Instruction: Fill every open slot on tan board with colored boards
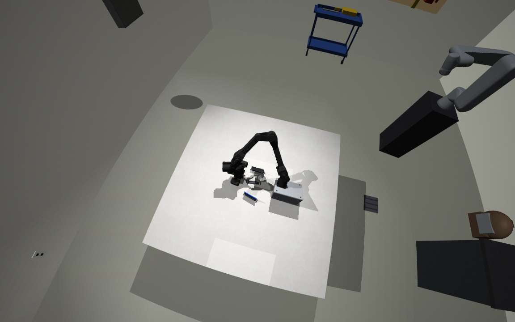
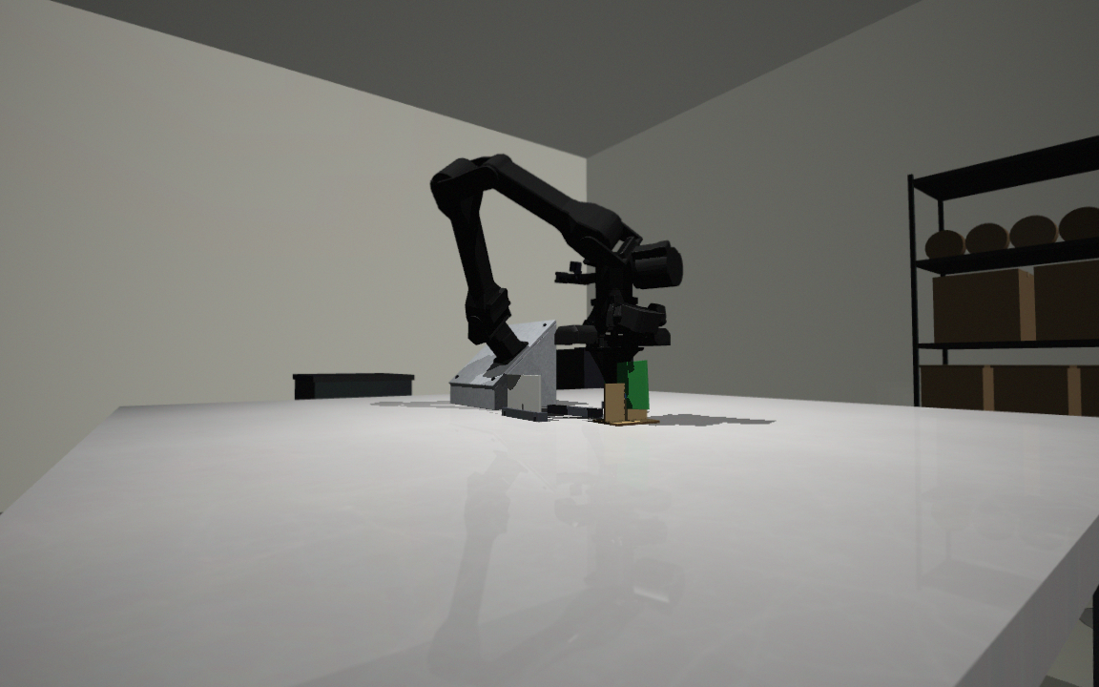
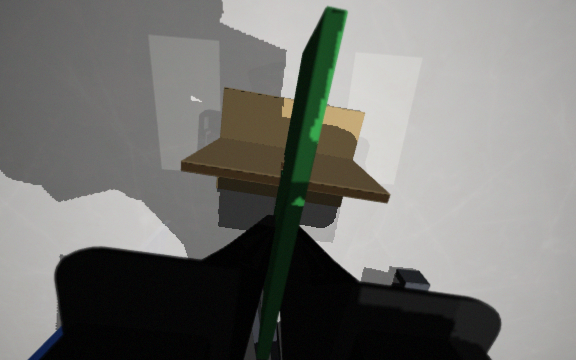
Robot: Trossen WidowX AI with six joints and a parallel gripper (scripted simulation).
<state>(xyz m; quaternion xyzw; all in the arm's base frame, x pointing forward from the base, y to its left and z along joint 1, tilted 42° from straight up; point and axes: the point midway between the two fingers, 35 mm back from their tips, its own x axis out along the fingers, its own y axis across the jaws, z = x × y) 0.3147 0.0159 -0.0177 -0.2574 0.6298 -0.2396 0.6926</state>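
A black robot arm [image 1: 277, 154] [image 2: 472, 239] bends over a pale desk [image 1: 195, 224] [image 2: 451, 530] [image 3: 518, 150], its hand [image 1: 238, 175] [image 2: 622, 363] [image 3: 278, 225] pointed down and its fingers closed on a green board [image 2: 638, 384] [image 3: 313, 115]. Held upright, the green board crosses the standing tan board [image 2: 614, 403] [image 3: 238, 155] near its middle. The tan board rises from a flat tan base [image 2: 626, 422] [image 3: 253, 117] on the desk. From the side, the green board's lower edge sits above that base, with its upper part reaching higher than the tan board. Whether the two are fully locked together cannot be told from here.

Elsewhere on the desk, a slim blue board [image 1: 250, 196] [image 3: 45, 344] lies to one side of the work, apart from the hand. A pale board [image 2: 524, 392] stands upright in a low dark holder [image 2: 525, 415], between the grey sloped block [image 1: 287, 191] [image 2: 536, 367] that carries the arm and the tan board as seen from the side.

Beyond the desk, a blue cart [image 1: 338, 18] bears a yellow box [image 1: 348, 11] on its top tray, and a second, grey arm [image 1: 487, 86] is mounted on a black plinth [image 1: 415, 128]. A black shelf unit [image 2: 912, 290] along the wall holds brown cartons [image 2: 976, 307] and a row of rounded brown items [image 2: 1032, 231].
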